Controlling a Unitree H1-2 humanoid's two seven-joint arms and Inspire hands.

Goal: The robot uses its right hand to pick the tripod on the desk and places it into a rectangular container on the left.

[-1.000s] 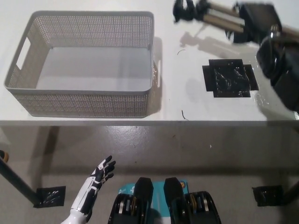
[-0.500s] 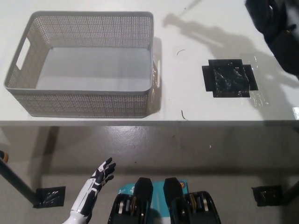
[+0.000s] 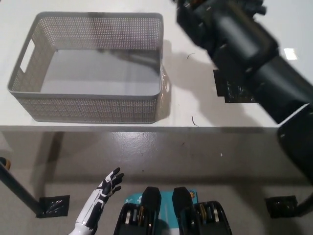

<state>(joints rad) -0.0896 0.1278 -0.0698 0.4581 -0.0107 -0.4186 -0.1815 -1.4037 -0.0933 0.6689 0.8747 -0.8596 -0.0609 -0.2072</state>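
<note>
White bench (image 3: 98,10) fills the upper half of the head view, grey floor (image 3: 161,156) below its front edge. Grey perforated rectangular container (image 3: 90,105) sits on the bench at left, handle cutout on its left wall, inside bare and partly shadowed. Black right arm (image 3: 254,63) reaches diagonally from the right edge up to the top centre, above the bench just right of the container's far right corner. Right hand (image 3: 193,12) is at the top edge, partly cut off; cannot tell if it is closed or gripping. Tripod not identifiable anywhere. Black tape patch (image 3: 239,90) on the bench is partly covered by the arm. White left hand (image 3: 105,188) rests low at left over the floor, empty with fingers spread. Black tape squares (image 3: 54,205) on the floor.
</note>
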